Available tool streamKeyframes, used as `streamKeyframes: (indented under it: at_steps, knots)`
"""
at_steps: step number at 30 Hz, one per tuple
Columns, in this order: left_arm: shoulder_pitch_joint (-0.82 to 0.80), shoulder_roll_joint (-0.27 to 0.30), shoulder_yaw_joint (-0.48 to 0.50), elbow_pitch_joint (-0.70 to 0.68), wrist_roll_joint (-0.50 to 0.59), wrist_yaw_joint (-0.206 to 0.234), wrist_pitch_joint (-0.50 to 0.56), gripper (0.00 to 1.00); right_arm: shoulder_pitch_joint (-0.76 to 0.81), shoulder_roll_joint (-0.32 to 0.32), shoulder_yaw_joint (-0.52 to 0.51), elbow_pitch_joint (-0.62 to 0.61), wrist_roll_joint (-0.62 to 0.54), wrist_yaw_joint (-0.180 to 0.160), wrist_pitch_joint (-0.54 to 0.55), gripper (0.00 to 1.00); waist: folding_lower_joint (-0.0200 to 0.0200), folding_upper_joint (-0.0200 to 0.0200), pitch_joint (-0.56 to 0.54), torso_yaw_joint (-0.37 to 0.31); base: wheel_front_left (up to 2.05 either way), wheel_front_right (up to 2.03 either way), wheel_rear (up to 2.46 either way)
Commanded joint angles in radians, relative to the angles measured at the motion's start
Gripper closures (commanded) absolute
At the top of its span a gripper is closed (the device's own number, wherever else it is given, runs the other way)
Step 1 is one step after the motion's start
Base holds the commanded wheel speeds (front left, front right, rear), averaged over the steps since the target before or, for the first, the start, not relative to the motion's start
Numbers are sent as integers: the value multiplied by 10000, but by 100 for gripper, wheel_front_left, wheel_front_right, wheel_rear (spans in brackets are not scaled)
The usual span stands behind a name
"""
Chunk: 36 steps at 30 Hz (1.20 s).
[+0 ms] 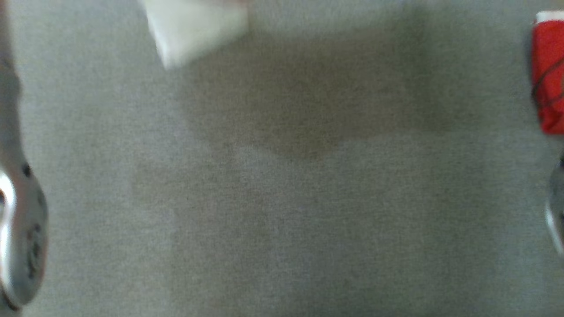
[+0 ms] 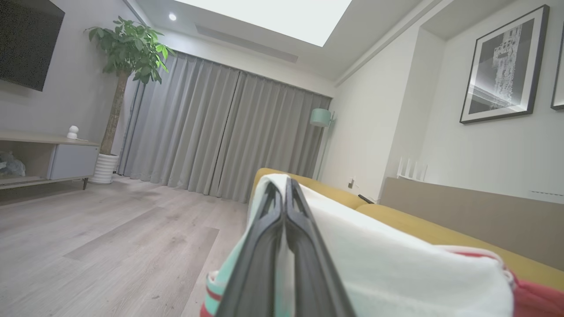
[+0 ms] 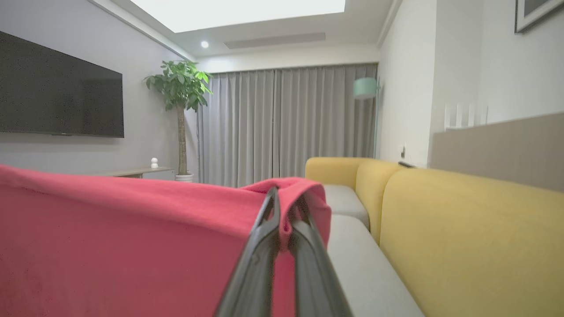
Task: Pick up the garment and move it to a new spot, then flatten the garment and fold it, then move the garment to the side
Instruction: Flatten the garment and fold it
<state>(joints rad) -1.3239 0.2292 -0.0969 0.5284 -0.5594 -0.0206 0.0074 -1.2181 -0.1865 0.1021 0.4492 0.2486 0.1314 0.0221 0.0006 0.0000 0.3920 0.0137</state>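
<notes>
Head view: blurred throughout; soft shadow (image 1: 308, 105) ahead of me
My wrist views: sharp, bright; ceiling panel (image 2: 269, 17) glows overhead

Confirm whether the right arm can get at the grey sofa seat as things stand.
Probably yes. The right gripper, fingers shut on the garment, is near the grey seat, and that stretch of seat is bare. The draped garment would likely touch down before the fingers.

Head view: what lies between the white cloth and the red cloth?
Between the white cloth and the red cloth lies bare grey surface under a soft shadow, seen blurred in the head view.
</notes>
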Motion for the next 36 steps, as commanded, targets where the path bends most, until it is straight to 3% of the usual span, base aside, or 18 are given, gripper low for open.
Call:
streamKeyframes:
  at_steps: [1,5,9,15,20,25,30,36]
  knots:
    - [-651,584,268,34,114,-76,-284,100,-579,134,142,123,-262,-7,-448,100,-6,0,471,55,0,0,0]
    - [-1109,522,76,1253,231,-426,-963,100,-1102,190,245,1817,-667,-7,-1507,100,-6,0,521,223,0,0,0]
    - [-623,333,-362,2154,325,-757,-1377,100,-628,77,570,3289,-707,-7,-1947,100,-6,0,453,439,0,0,0]
    - [1126,289,-1386,2835,503,-1049,-1751,100,573,-259,1421,4980,-319,-7,-1849,100,-6,0,109,712,0,0,0]
    - [2924,558,-2728,2718,548,-1094,-1518,100,1672,-603,2335,5798,388,-7,-1087,100,-6,0,-517,882,0,0,0]
    - [4258,1137,-3766,2093,-158,-1097,-705,100,2436,-946,3267,5825,1147,-7,-405,100,-6,0,-1167,934,0,0,0]
    - [5971,2434,-5359,308,-1669,-1099,1345,100,3553,-1657,4678,5047,2686,-7,823,100,-6,0,-2161,950,0,0,0]
    - [7280,3819,-5942,-1482,-2853,-1099,2626,100,4601,-2429,5661,3867,4455,-7,2130,100,-6,0,-3083,850,0,0,0]
